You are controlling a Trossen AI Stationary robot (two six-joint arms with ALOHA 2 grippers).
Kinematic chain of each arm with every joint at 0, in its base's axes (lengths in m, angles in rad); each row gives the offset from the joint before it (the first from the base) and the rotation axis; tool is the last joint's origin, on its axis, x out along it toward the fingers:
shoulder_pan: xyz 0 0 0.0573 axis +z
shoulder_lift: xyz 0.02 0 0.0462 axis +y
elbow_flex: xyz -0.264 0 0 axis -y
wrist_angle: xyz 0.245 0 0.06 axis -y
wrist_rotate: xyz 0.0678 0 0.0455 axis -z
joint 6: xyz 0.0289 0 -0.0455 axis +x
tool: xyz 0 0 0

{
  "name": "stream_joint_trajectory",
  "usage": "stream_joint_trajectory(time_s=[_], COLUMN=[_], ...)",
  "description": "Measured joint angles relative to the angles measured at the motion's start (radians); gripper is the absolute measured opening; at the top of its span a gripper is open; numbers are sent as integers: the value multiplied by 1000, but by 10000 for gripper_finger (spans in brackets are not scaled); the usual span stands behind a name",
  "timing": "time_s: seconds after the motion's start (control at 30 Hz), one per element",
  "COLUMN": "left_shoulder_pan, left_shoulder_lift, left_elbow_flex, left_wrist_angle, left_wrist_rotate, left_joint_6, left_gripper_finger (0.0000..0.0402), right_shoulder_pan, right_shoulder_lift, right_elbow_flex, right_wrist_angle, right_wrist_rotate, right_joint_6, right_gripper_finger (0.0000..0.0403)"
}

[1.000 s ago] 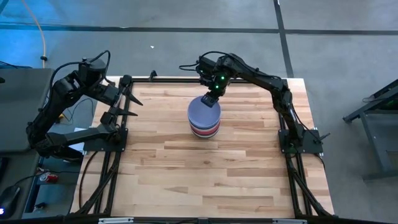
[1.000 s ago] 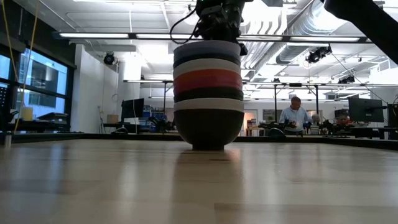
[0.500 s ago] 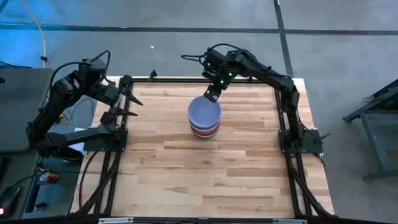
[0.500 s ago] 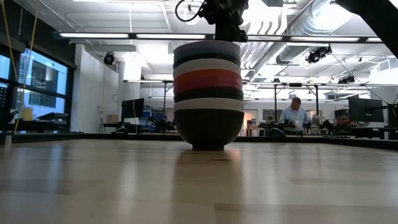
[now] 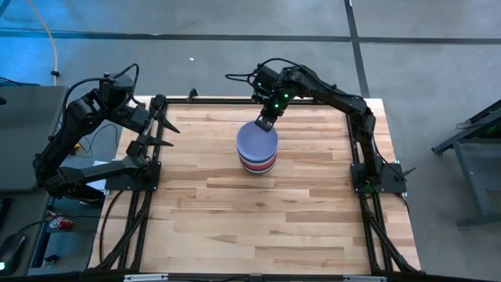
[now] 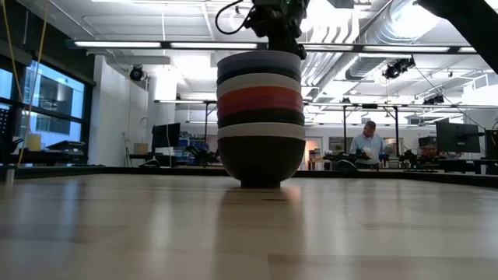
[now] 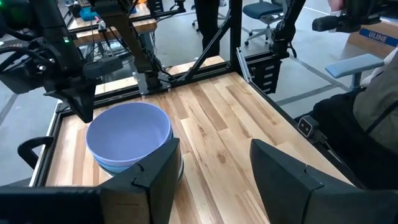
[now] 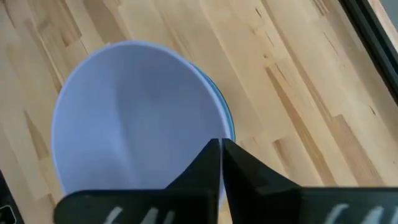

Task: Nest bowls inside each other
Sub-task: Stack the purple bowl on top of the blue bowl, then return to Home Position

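Note:
The bowls stand nested in one stack [image 5: 257, 149] on the far middle of the table, resting on a black bottom bowl [image 6: 260, 159]. A lavender bowl [image 8: 137, 118] is on top, with blue, white, red and black rims below it [image 6: 260, 85]. My right gripper [image 8: 221, 146] is shut, with nothing between its fingers. It hangs over the far rim of the top bowl [image 5: 264, 123] and points down. My left gripper [image 7: 216, 144] stands open at the table's left edge [image 5: 166, 127], well away from the stack. My right gripper has its shut fingertips [image 6: 280, 43] right at the far rim of the lavender bowl [image 6: 268, 54], coming from above. I cannot tell whether they touch the rim.
Bare wooden tabletop [image 5: 258, 219] lies all around the stack, bounded by a dark frame [image 5: 149, 188]. Beyond the far edge, in the low view, is a room with desks and a seated person [image 6: 367, 144].
My right gripper has risen a little from the rim of the top bowl, shut its fingers, and come back down close over the rim. The stack of bowls has stayed where it was.

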Motion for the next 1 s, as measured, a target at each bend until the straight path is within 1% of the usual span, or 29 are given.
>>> stream_joint_trajectory(time_s=[0.2,0.33,0.5,0.63,0.73,0.83,0.9,1.0], left_shoulder_pan=[0,0,0,0,0,0,0,0], left_shoulder_lift=[0,0,0,0,0,-1,-1,0], left_elbow_flex=[0,0,0,0,0,0,0,0], left_wrist_angle=[-7,-12,-12,-8,10,70,121,206], left_wrist_rotate=[0,0,0,8,71,112,106,66], left_joint_6=[-1,-2,9,39,73,65,28,-47], left_gripper_finger=[184,184,184,184,184,184,184,184], right_shoulder_pan=[4,5,10,20,36,57,67,77], right_shoulder_lift=[34,36,12,-46,-95,-149,-186,-254], right_elbow_flex=[0,0,50,43,43,43,43,43], right_wrist_angle=[-8,8,21,43,74,119,147,168], right_wrist_rotate=[-11,-11,-15,-79,-123,-128,-128,-129], right_joint_6=[0,0,-21,-127,-233,-334,-393,-460], right_gripper_finger=[2,1,14,37,51,58,59,59])
